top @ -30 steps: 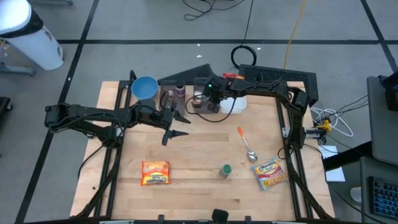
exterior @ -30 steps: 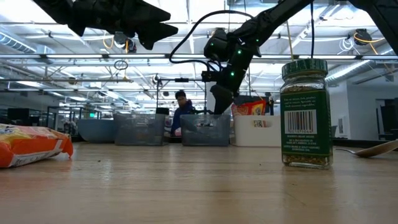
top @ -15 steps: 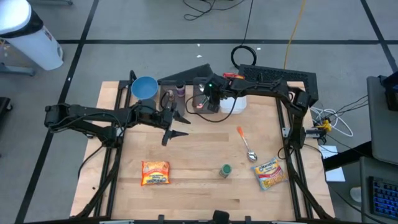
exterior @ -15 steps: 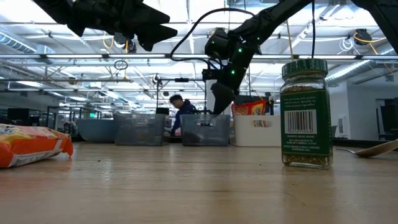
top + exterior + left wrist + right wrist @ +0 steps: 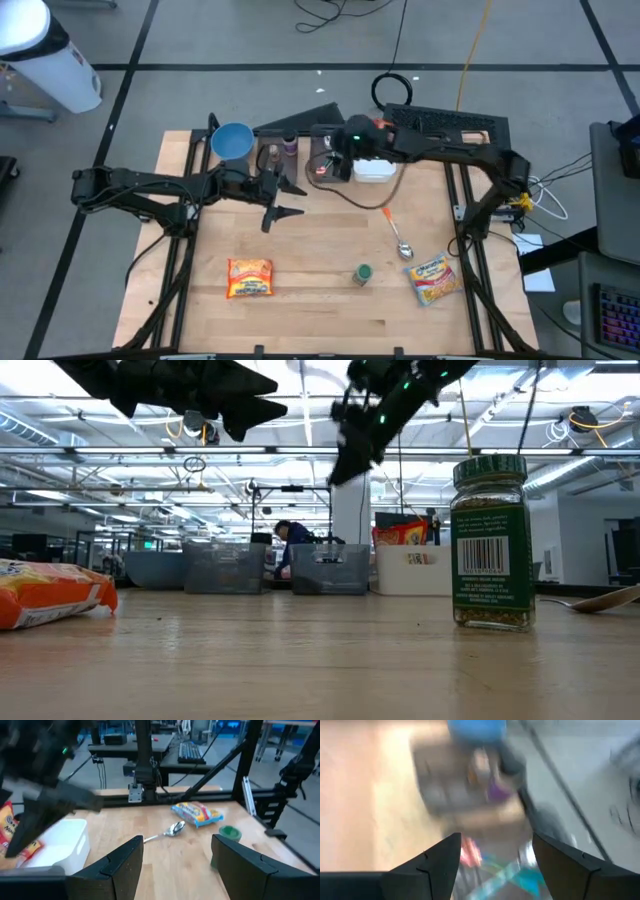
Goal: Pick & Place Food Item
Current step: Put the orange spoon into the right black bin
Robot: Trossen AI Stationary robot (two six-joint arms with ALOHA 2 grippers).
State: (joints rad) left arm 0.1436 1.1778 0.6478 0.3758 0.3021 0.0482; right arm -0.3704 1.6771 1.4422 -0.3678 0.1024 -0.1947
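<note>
From where I stand, one item looks placed and plenty is left. The right end effector (image 5: 322, 165) hangs above the clear bins at the back of the tabletop (image 5: 320, 240), its fingers spread apart with nothing between them. Under it, in its own wrist view, lie bright-handled things (image 5: 492, 870) in a clear bin (image 5: 325, 166); I judge those to be utensils, though the view is too smeared to be sure. The white bin (image 5: 372, 168) just beside this end effector holds a packet, seen at the edge of the left wrist view.

The left end effector (image 5: 285, 200) hovers a little way off, on the open wood toward the front, fingers parted and empty, waiting.

Still out on the tabletop, well away from both end effectors: an orange packet (image 5: 249, 277) near the front on the left arm's side, a green-lidded jar (image 5: 363, 274) standing upright near the front middle, a yellow packet (image 5: 434, 278) on the right arm's side, and a spoon (image 5: 397, 233) between the jar and the bins.

If each of these is meant for a bin, most of the work remains; the right arm would need to lift clear and travel forward for the next pick.
</note>
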